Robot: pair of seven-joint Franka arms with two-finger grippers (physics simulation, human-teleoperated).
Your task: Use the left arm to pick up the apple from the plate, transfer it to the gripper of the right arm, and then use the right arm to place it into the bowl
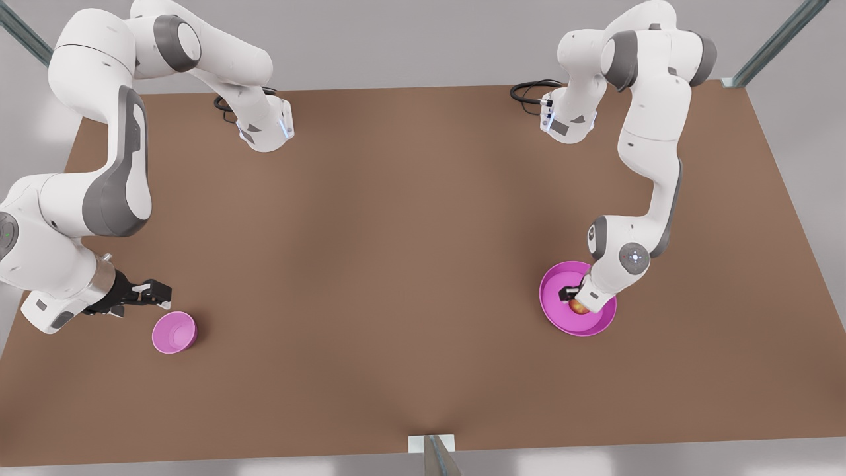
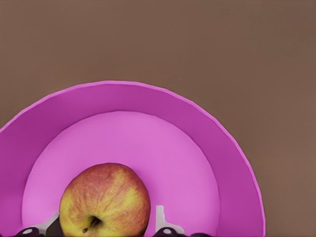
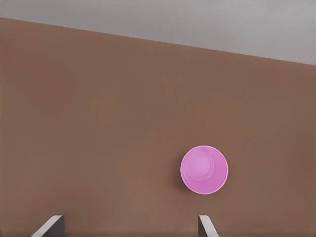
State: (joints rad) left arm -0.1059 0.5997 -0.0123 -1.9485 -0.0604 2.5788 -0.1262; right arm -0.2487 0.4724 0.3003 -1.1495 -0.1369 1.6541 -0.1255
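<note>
Your left end effector (image 1: pixel 574 299) sits down in the plate (image 1: pixel 554 283), on the front view's right side of the surface (image 1: pixel 396 264), and the apple (image 1: pixel 579 307) lies right between its fingers. In the left wrist view the apple (image 2: pixel 104 200) has one fingertip (image 2: pixel 162 219) on each side; the fingers are spread, flanking the fruit, and a thin strip of plate (image 2: pixel 237 163) shows between that tip and the skin, so you likely have no clamp yet. That's the relation to watch: apple centred in the gap, stem end facing the camera, roughly round so no long axis to fuss over. Closing looks like all that's needed, judging by this. The apple rests on the plate's floor, toward the side nearest the left wrist. Your right end effector (image 1: pixel 155 292) waits well away from the plate, just beside the bowl (image 1: pixel 174 332), fingers apart and holding nothing; its wrist view shows the bowl (image 3: pixel 204 169) ahead beyond the two spread tips (image 3: pixel 206 226). The left arm is plainly the one at the apple; the right is parked far across the surface from the plate, so the handover will need both to travel toward the middle.
</note>
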